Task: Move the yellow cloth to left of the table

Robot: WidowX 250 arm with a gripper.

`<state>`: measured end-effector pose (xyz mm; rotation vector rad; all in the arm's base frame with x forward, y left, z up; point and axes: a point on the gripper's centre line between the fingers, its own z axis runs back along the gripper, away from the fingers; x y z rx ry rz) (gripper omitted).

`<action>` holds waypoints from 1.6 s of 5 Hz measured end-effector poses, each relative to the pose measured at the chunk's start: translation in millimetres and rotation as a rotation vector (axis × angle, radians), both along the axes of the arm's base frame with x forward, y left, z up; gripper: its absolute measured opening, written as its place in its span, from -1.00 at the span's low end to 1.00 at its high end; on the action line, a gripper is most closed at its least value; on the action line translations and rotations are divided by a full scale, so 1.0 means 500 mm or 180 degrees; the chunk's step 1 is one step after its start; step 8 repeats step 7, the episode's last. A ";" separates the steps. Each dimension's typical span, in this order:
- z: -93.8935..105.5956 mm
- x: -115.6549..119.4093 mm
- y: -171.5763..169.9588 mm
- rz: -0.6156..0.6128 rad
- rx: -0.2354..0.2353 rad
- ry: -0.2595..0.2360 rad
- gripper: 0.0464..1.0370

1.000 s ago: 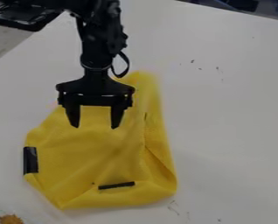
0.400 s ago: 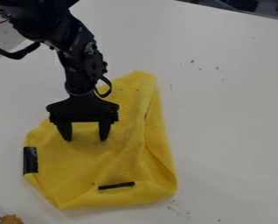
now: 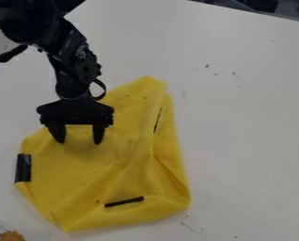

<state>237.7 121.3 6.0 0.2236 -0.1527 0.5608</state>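
The black gripper [image 3: 76, 142] hangs over the upper left part of the yellow cloth [image 3: 114, 179], its two fingers pointing down and spread apart, with the tips at the cloth's surface. The cloth lies loosely spread on the white table [image 3: 246, 127], with a fold along its right side and creases running from near the fingers toward the lower middle. Black strips show on its left edge and near its bottom edge. Whether the fingertips press on the fabric cannot be made out.
An orange-brown fuzzy object [image 3: 12, 236] sits at the bottom left corner beside a clear, hard-edged item. Small dark marks dot the table right of the cloth. The table's far edge crosses the top right.
The gripper has moved left, first lowering over the cloth. The cloth's left side has shifted slightly left along with it, and new creases have formed, while its right side has stayed put.
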 end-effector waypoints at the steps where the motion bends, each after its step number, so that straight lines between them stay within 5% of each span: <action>1: 0.008 -0.028 0.053 0.0018 0.0200 0.0250 0.93; 3: 0.014 -0.041 0.090 0.0053 0.0453 0.0338 0.93; 4: 0.019 -0.046 0.089 0.0005 0.0404 0.0345 0.93; 6: 0.158 0.038 0.083 -0.0444 0.0300 -0.0273 0.93; 7: 0.180 0.068 0.051 -0.0739 0.0102 -0.0379 0.93; 8: 0.180 0.068 0.051 -0.0739 0.0102 -0.0379 0.93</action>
